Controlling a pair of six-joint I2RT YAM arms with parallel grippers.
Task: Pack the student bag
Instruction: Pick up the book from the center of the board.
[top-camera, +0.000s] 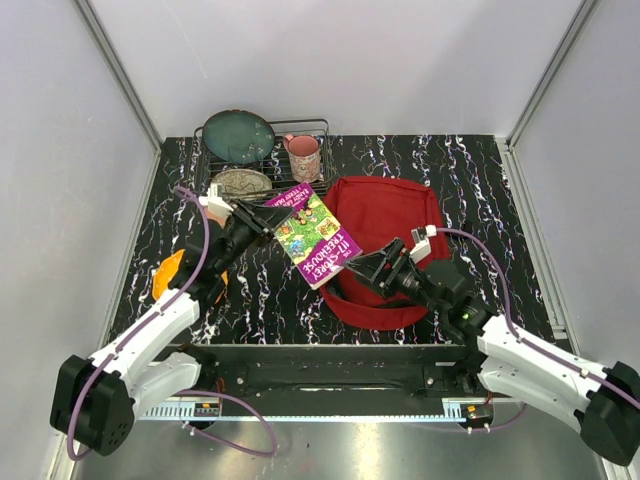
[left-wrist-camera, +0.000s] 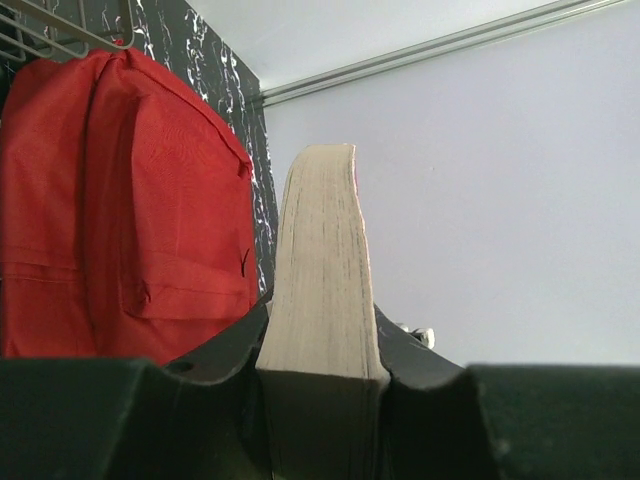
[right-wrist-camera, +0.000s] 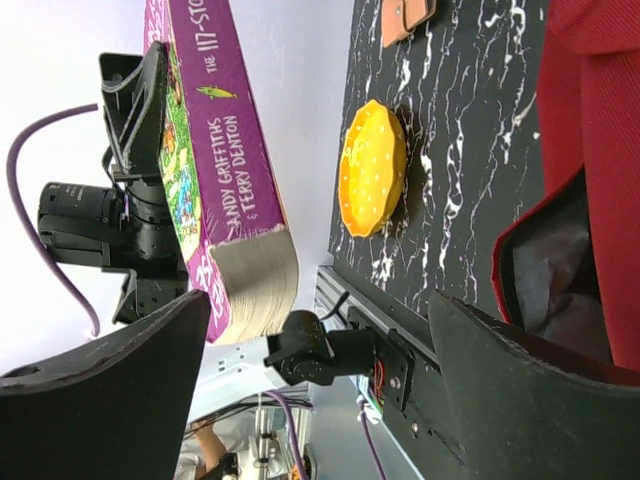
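Note:
The student bag (top-camera: 385, 225) is a dark-red backpack lying flat at mid-table, its opening toward the near edge. My left gripper (top-camera: 262, 222) is shut on a thick purple-and-green book (top-camera: 316, 238) and holds it in the air over the bag's left edge. In the left wrist view the book's page edge (left-wrist-camera: 322, 270) is clamped in that gripper (left-wrist-camera: 322, 350), with the bag (left-wrist-camera: 120, 200) behind. My right gripper (top-camera: 365, 268) is wide open and empty at the bag's near-left corner. The right wrist view shows this gripper (right-wrist-camera: 320, 300), the book (right-wrist-camera: 215, 170) and the bag's gaping opening (right-wrist-camera: 560, 290).
A wire dish rack (top-camera: 262, 160) at the back left holds a dark plate (top-camera: 238, 136), a patterned bowl (top-camera: 241, 183) and a pink mug (top-camera: 303, 156). An orange round object (top-camera: 168, 275) lies by the left arm, also in the right wrist view (right-wrist-camera: 373, 168).

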